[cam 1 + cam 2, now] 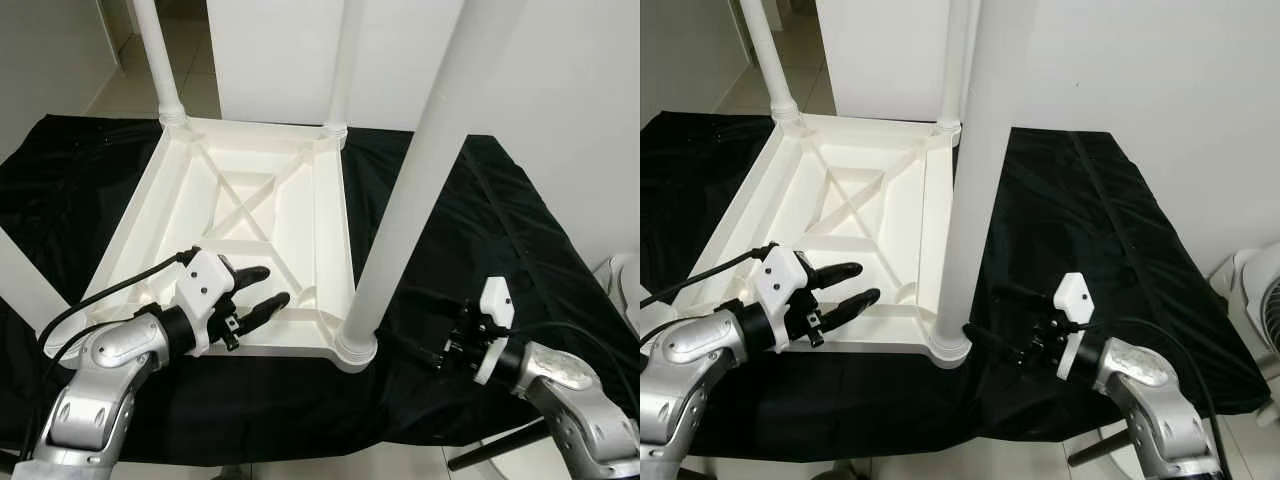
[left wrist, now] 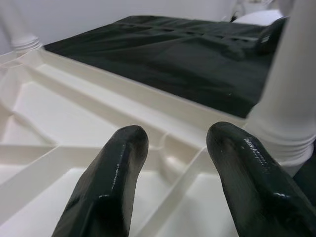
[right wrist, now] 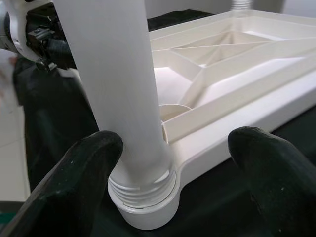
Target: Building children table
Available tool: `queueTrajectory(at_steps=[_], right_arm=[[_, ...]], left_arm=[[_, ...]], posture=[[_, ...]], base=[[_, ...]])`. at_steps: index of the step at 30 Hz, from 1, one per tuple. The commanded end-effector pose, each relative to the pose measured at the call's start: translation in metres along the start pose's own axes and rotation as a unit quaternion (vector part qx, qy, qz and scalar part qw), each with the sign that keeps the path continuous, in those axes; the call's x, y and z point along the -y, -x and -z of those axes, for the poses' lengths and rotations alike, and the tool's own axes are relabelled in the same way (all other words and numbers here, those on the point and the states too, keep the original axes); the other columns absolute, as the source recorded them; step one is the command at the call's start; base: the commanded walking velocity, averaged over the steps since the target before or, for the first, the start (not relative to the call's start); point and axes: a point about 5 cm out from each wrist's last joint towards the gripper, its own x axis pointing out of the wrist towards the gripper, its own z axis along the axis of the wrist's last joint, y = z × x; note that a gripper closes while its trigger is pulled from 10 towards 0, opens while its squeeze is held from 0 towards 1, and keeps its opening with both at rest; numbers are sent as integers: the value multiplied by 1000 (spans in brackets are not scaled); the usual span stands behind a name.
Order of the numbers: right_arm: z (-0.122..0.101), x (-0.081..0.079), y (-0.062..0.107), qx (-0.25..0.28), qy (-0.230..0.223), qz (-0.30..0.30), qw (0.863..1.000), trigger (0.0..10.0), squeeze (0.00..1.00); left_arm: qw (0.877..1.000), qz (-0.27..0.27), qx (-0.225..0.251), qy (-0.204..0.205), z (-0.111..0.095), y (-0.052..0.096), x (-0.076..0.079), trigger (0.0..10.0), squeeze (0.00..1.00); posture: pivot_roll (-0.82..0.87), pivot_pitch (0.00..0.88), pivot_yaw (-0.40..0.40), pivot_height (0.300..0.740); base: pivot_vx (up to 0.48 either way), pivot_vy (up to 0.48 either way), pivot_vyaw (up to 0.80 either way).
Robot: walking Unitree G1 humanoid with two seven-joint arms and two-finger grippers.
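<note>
A white plastic children's table [image 1: 330, 215] lies upside down on a black cloth [image 1: 480, 220], ribs facing up. White legs stand in the far left corner [image 1: 155, 60], the far right corner [image 1: 345, 60] and the near right corner [image 1: 405, 200]. My left gripper [image 1: 270, 285] hovers open over the ribs by the table's near edge, holding nothing. In the left wrist view its fingertips [image 2: 123, 148] point toward the near right leg's threaded collar [image 2: 284, 143]. My right gripper [image 3: 177, 145] is open at the collar of the near right leg [image 3: 113, 74], both fingers to the leg's right, apart from it.
A white strip [image 1: 25, 275], maybe another leg, crosses the left edge by the table's near left corner. A white fan [image 1: 1260, 290] stands off the right end of the cloth. White walls and pale floor lie beyond. The cloth to the right of the table is bare.
</note>
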Motion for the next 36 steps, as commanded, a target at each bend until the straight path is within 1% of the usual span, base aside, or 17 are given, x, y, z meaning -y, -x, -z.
queueTrajectory(at_steps=[1,4,6,7,8,9,12,14,18,20,22,23,25,27,29,33,36], right_arm=[[-2,1,-6,7,5,-15,1000,10000,0],[0,2,-8,4,5,-23,1000,10000,0],[2,-1,-13,-5,2,-52,999,10000,0],[2,-1,-13,-5,2,-52,999,10000,0],[4,-4,-13,-15,-2,-77,997,10000,0],[4,-4,-13,-15,-2,-77,997,10000,0],[8,-13,-13,-47,-8,-151,987,10000,0],[8,-13,-13,-47,-8,-151,987,10000,0],[9,-12,-16,-53,-2,-177,983,10000,0],[9,-11,-18,-52,2,-176,983,10000,0],[9,-8,-26,-37,4,-157,987,10000,0],[9,-8,-26,-37,4,-157,987,10000,0],[10,-4,-39,-11,9,-114,993,10000,0],[10,-4,-39,-11,9,-114,993,10000,0],[11,-4,-50,9,9,-81,997,10000,0],[11,-5,-65,39,-10,-34,999,10000,0],[11,-5,-67,44,-14,-27,999,10000,0]], left_arm=[[1000,-6,-7,14,2,-3,5,10000,0],[1000,1,-7,26,3,-4,8,10000,0],[999,7,-12,30,7,-6,13,10000,0],[999,7,-12,30,7,-6,13,10000,0],[999,8,-15,29,8,-7,14,10000,0],[999,8,-15,29,8,-7,14,10000,0],[999,11,-21,32,11,-7,15,10000,0],[999,11,-21,32,11,-7,15,10000,0],[999,9,-25,33,11,-7,14,10000,0],[999,7,-27,33,11,-6,14,10000,0],[999,1,-33,28,12,-4,11,10000,0],[999,1,-33,28,12,-4,11,10000,0],[999,-5,-37,22,13,-2,9,10000,0],[999,-5,-37,22,13,-2,9,10000,0],[999,-7,-37,21,13,-2,8,10000,0],[999,-18,-36,13,14,-3,4,10000,0],[999,-20,-36,13,14,-4,4,10000,0]], posture=[[148,16,-59,740],[152,17,-62,740],[155,16,-66,740],[155,16,-66,740],[155,18,-67,740],[155,18,-67,740],[156,14,-68,740],[156,14,-68,740],[162,11,-66,740],[162,11,-66,740],[166,6,-69,740],[166,6,-69,740],[167,5,-76,740],[167,5,-76,740],[168,9,-83,740],[173,22,-95,740],[176,33,-100,740]], base=[[0,0,0],[0,0,0],[0,0,0],[0,0,0],[0,0,0],[0,0,0],[0,0,0],[0,0,0],[0,0,0],[0,0,0],[0,0,0],[0,0,0],[0,0,0],[0,0,0],[0,0,0],[0,0,0],[0,0,0]])
